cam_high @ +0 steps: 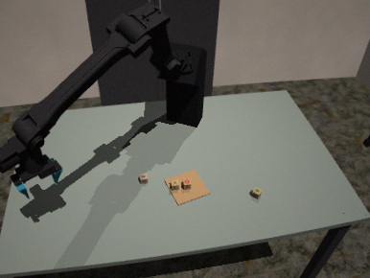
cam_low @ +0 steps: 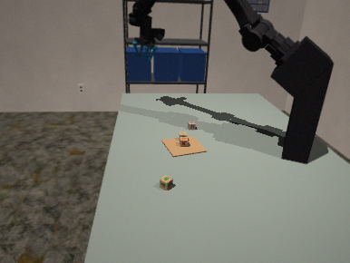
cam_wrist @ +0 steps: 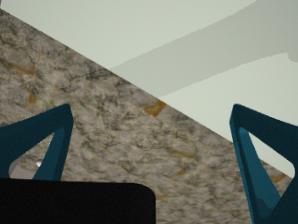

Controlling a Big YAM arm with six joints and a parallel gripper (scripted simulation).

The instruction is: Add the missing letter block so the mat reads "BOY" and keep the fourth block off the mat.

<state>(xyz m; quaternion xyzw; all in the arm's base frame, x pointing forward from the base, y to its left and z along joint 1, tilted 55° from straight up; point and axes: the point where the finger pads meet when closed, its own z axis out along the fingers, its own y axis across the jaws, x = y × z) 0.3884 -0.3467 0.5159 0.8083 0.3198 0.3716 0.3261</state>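
Gaping blue-tipped claw [cam_high: 39,184] above smooth table [cam_high: 268,134] edge.

- The pincer [cam_high: 38,183] hangs wide apart with nothing between its fingers, high over 1 end edge of the table [cam_high: 268,144], well apart from every block.
- On the mat [cam_high: 194,195] 2 blocks [cam_high: 180,184] stand just beside each other; the mat's bare part lies toward the table's end edge opposite the pincer.
- 1 block [cam_high: 143,178] lies off the mat on the pincer's side, with open table around it.
- Another block [cam_high: 256,192] lies well apart, toward the opposite end edge.
- The base blocks the edge where it stands.
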